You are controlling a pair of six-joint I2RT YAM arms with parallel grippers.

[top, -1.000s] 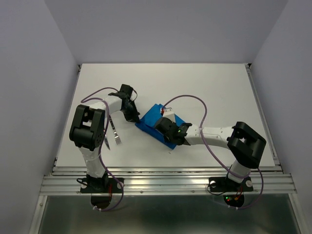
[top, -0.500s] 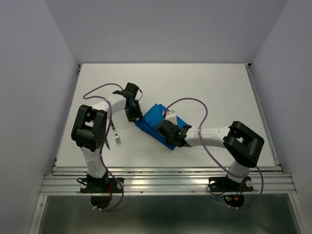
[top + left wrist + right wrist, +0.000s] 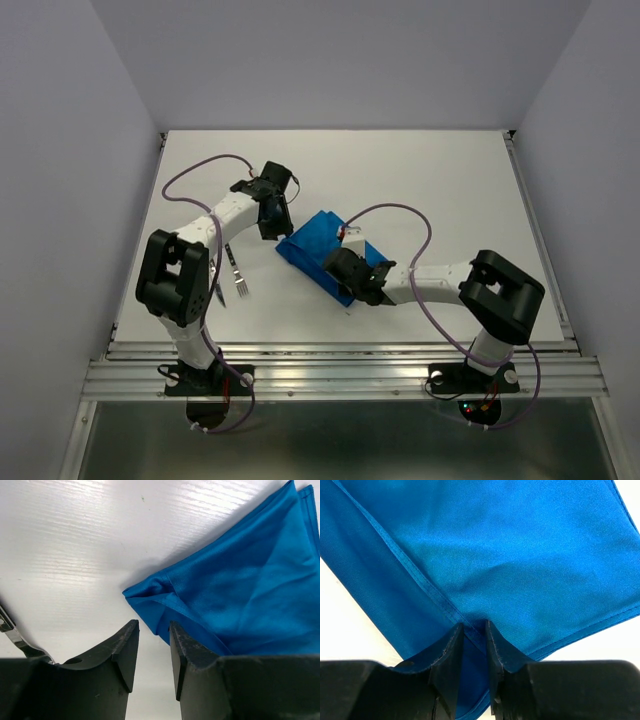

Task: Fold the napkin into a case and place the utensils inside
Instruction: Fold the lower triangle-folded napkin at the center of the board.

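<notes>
Right fingers (image 3: pixel 447 662) pinch the hem of the napkin (image 3: pixel 520 555), apparently pinning the fold, while left fingers (image 3: pixel 117 655) stand parted and empty beside its corner at lower centre.

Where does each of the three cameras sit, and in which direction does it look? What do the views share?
Top external: fixed above and behind the arm bases, looking down at the white table and bright blue cloth napkin; shows both arms, left gripper, right gripper.
Left wrist: on the left wrist, looking past its two black fingers at a napkin corner and a silver metal utensil.
Right wrist: on the right wrist, close over the napkin; its black fingers straddle a hem.
Shared: every view shows the napkin.
</notes>
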